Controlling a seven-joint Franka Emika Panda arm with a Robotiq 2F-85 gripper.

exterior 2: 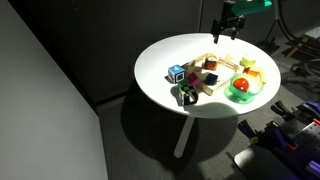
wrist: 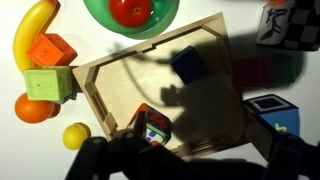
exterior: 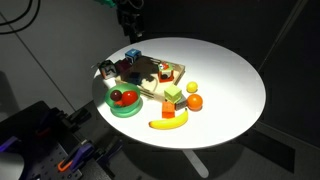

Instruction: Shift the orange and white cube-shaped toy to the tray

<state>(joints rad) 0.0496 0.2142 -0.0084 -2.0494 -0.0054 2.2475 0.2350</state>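
Note:
The orange and white cube-shaped toy sits inside the light-wood tray, close to one corner and its rim. It also shows in an exterior view on the tray. My gripper hangs high above the far edge of the table, well clear of the toys, and also shows in the other exterior view. In the wrist view its dark fingers spread along the bottom edge with nothing between them. Its shadow falls across the tray.
A dark blue block also lies in the tray. Around it are a green bowl with a red fruit, a banana, an orange block, a green and yellow cube, an orange, a lemon, a blue cube and a black-white cube.

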